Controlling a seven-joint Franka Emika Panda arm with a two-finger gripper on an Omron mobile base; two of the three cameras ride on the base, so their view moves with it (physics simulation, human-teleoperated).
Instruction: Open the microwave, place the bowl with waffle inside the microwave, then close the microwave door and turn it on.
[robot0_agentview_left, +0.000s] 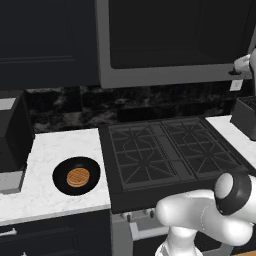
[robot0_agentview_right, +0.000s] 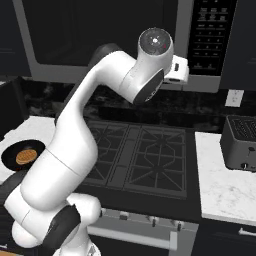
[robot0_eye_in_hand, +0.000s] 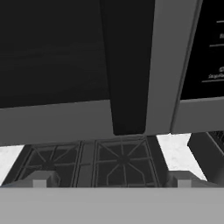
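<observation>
the microwave (robot0_agentview_left: 170, 45) is mounted above the stove (robot0_agentview_left: 170, 152), between dark cupboards (robot0_agentview_left: 47, 42). the microwave door (robot0_agentview_right: 100, 35) is seen shut, its dark glass panel set flush in the grey frame. in the hand view the dark vertical bar handle (robot0_eye_in_hand: 127, 65) is seen close ahead, running down the right edge of the door glass and ending just above the lower frame, with the control panel (robot0_eye_in_hand: 205, 48) to its right.

the gripper (robot0_eye_in_hand: 111, 181) is held up in front of the microwave near the handle; in the right base view the wrist (robot0_agentview_right: 175, 70) is seen just before the strip between door and control panel. the 2 fingertips (robot0_eye_in_hand: 41, 179) are seen spread wide apart at the bottom of the hand view, with nothing between them, and the handle is not touched by either.

the bowl (robot0_agentview_left: 76, 175) rests on the white marble counter (robot0_agentview_left: 45, 185) just left of the stove, well apart from the gripper. the waffle (robot0_agentview_left: 78, 177) lies flat in the middle of the bowl. in the right base view the bowl (robot0_agentview_right: 22, 154) is partly hidden behind the arm.

a dark toaster (robot0_agentview_right: 241, 142) stands on the counter right of the stove. another dark appliance (robot0_agentview_left: 12, 137) stands at the left edge of the left base view.
</observation>
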